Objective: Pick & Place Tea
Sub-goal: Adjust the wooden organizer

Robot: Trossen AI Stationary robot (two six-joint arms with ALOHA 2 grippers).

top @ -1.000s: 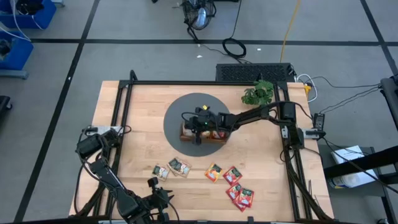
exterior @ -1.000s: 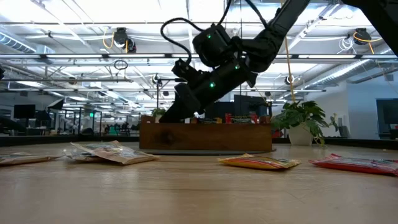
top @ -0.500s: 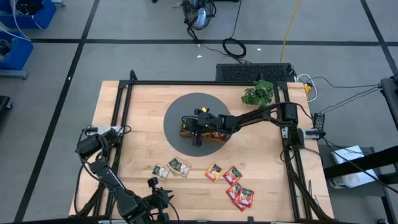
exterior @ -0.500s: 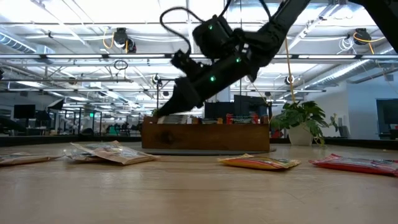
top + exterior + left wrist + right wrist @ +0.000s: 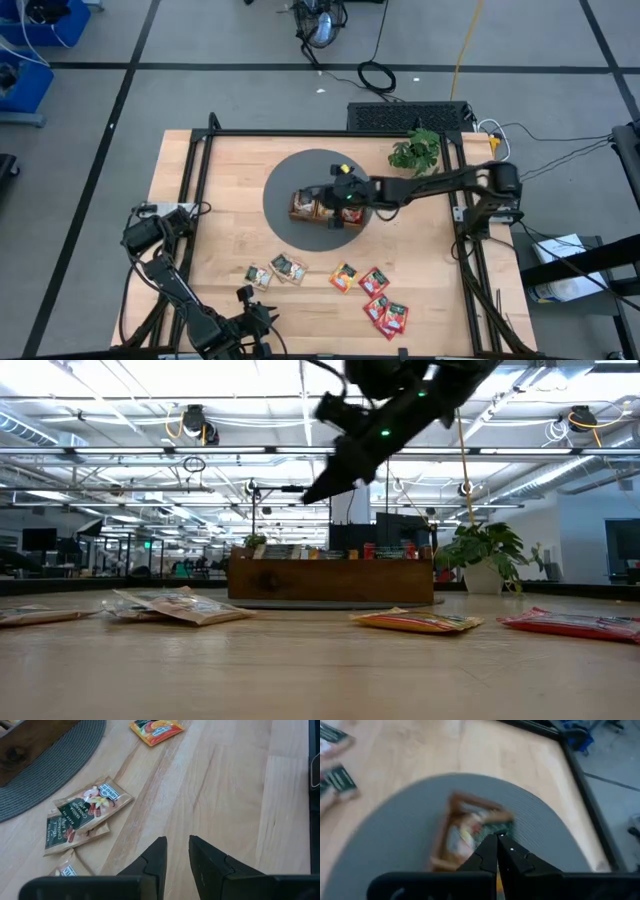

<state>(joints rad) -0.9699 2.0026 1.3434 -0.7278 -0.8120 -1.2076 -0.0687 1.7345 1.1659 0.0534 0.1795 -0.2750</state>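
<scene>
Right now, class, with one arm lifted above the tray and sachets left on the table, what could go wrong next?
1. The green sachets overlap, so a pick might lift two or slip.
2. The red sachets are also bunched.
3. The right tool, shut, hangs above the wooden tray; descending badly, it could knock the rim.

Green, orange and red tea sachets (image 5: pixel 372 295) lie flat on the tabletop (image 5: pixel 230 190), well apart from the shut right pincer (image 5: pixel 318 196).

My gripper (image 5: pixel 498 851): dark fingers pressed together, empty
Below me: brown wooden tray (image 5: pixel 442 845) holding blurred sachets (image 5: pixel 470 827)
Under tray: round grey woven mat (image 5: pixel 390 835)
</scene>
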